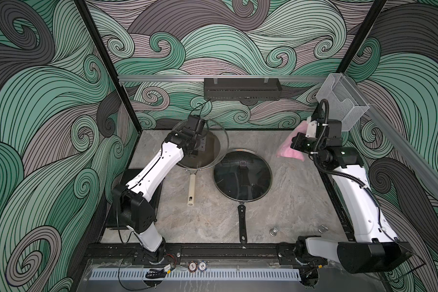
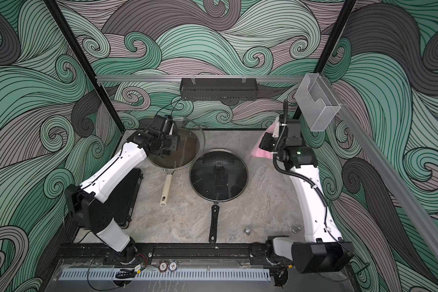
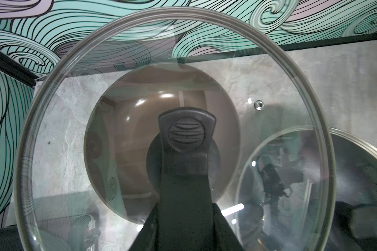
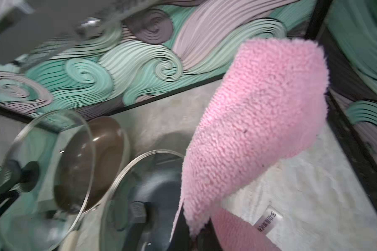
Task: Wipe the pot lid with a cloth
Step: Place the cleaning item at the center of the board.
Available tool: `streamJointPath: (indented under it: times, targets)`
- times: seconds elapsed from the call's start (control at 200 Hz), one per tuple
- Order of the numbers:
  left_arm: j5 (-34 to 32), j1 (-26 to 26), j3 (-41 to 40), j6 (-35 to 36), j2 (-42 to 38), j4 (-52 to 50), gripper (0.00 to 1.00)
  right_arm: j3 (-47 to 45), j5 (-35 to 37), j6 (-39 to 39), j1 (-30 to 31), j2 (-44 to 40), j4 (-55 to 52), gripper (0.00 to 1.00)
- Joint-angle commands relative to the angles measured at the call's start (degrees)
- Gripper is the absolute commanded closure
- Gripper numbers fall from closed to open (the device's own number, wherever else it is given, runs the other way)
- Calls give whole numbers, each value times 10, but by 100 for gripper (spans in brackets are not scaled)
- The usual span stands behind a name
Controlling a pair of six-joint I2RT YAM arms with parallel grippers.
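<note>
Left hand (image 1: 199, 146) is pinching the black handle of the glass pot lid (image 1: 216, 149). I've got the lid lifted and tilted, left of centre in both top views and off the tabletop (image 1: 288, 197). Through the glass on the left wrist view I can see the brown frying pan (image 3: 128, 134) sitting underneath, its cream handle pointing toward the bottom of the frame in the top views.

Right hand (image 1: 307, 127) is up at the right of the frame, pressed together on the pink cloth (image 1: 287, 149). The cloth hangs down from the grip, clear of the tabletop and well apart from the lid I'm holding. On the right wrist view the terry side of it fills the middle right, with a white label showing low down.

In the centre of the frame, the second glass lid (image 1: 242, 174) sits closed on the black frying pan (image 1: 242, 222), just beside the raised lid's lower edge.
</note>
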Motion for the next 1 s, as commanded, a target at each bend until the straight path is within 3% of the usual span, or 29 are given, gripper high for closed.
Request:
streamJointPath:
  times: [0.0, 0.22, 0.76, 0.996]
  targets:
    - [-59, 13, 20, 39, 4, 108, 100, -30, 74, -45, -25, 20, -74, 100]
    - [-28, 45, -23, 41, 20, 165, 100, -90, 66, -45, -44, 62, -45, 100]
    - [9, 70, 14, 16, 108, 163, 100, -175, 27, -25, -45, 183, 31, 100]
    - [-8, 80, 23, 31, 120, 166, 100, -186, 9, -21, -45, 204, 56, 100]
